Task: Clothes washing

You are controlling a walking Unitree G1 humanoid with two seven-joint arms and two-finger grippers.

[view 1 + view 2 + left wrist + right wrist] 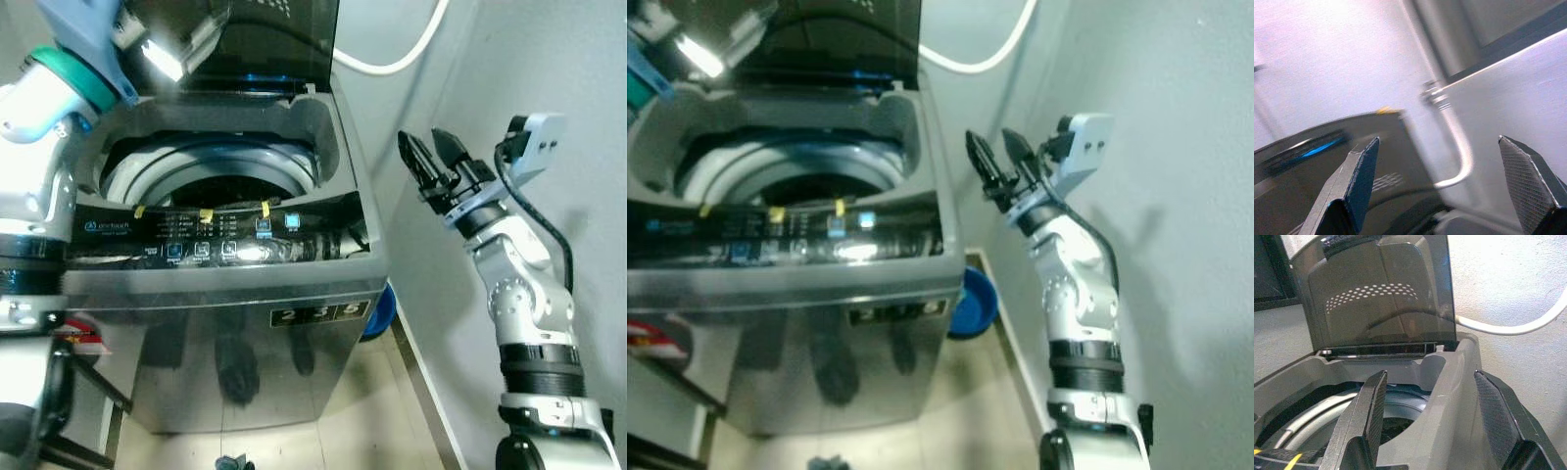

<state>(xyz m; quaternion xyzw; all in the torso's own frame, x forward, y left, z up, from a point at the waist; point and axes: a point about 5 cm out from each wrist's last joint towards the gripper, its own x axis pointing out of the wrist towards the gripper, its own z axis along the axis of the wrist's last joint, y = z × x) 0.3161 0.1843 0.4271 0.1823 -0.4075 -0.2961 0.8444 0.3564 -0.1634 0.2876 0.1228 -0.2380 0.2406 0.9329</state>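
The washing machine (225, 294) stands close against the wall on its right, leaving a narrow strip of floor (392, 411) beside it. Its dark lid (1378, 293) is tipped up and back, the drum (211, 176) open to the ceiling. The right gripper (436, 162) hovers in that gap by the machine's right rim, fingers apart. The left gripper (1449, 186) is raised near the lid's left side, fingers spread wide. A blue basin (972, 302) sits on the floor at the machine's right.
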